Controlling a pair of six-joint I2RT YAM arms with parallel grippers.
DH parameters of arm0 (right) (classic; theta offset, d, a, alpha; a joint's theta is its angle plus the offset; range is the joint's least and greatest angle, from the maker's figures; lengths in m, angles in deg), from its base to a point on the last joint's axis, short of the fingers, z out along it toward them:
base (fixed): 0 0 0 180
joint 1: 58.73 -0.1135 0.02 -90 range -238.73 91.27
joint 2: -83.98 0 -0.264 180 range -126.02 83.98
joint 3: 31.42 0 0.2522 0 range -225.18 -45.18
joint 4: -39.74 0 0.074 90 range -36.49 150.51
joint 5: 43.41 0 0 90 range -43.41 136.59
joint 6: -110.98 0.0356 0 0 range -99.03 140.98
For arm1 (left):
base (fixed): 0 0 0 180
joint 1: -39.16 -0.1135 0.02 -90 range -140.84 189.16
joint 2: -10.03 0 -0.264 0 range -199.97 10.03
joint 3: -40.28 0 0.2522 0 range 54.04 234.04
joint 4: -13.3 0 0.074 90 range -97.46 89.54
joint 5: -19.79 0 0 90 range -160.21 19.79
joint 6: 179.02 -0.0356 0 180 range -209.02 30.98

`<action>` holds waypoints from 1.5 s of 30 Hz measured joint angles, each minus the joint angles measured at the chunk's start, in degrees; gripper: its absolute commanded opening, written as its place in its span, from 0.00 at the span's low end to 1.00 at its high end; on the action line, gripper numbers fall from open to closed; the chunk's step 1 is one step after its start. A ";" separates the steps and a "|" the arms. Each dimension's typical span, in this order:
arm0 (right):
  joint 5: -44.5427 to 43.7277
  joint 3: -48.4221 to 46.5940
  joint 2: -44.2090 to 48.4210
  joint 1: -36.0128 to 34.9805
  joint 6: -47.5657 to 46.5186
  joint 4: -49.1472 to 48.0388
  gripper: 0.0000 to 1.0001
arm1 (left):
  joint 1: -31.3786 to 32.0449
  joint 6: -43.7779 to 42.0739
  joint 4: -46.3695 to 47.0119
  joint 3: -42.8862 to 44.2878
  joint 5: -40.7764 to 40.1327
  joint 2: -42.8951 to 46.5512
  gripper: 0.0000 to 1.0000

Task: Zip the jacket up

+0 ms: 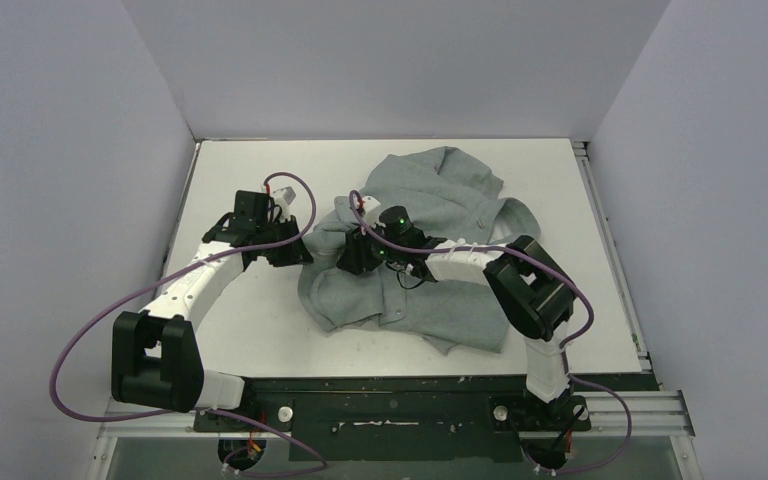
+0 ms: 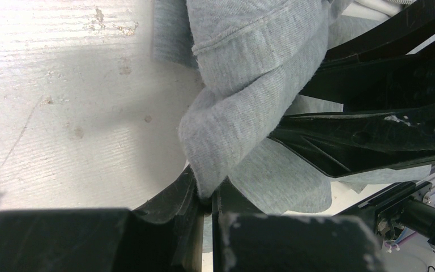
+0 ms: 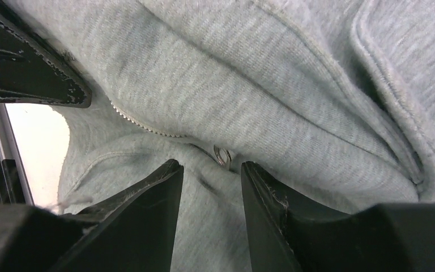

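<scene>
Grey jacket (image 1: 445, 190), just one: left hand (image 2: 207, 195) pinches its fabric, right hand (image 3: 209, 170) spread over its single zipper (image 3: 141, 126).

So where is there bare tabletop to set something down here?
Bare table: the far-left corner beyond the left arm; the near patch between that arm and the jacket; a strip along the right edge past the right arm. Crowded mid-table, where the left tool and right tool meet on the jacket.

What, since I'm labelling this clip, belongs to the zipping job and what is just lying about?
Job: large light grey sweatshirt-fabric jacket; its pale zipper and small metal pull ring; left gripper, pinching fabric; right gripper, open.
Lying about: white table; purple cables.
</scene>
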 measured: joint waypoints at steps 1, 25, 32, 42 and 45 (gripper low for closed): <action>0.09 0.00 -0.15 0.00 -0.02 -0.13 0.43 | 0.00 0.02 0.00 0.00 0.00 -0.02 0.00; 1.81 -2.64 -4.87 0.37 0.55 -4.00 0.20 | 0.00 0.04 0.09 0.00 0.02 -0.02 0.00; 2.43 -2.60 -5.49 0.81 0.96 -4.42 0.09 | 0.00 0.04 0.09 0.00 0.04 -0.02 0.00; 3.85 0.26 -2.03 2.25 -0.44 -2.29 0.00 | 0.00 -0.09 -0.42 0.85 0.04 -0.46 0.00; 4.68 -0.79 0.46 3.32 -2.03 1.53 0.00 | 0.02 -0.44 -1.27 3.45 0.98 -0.66 0.00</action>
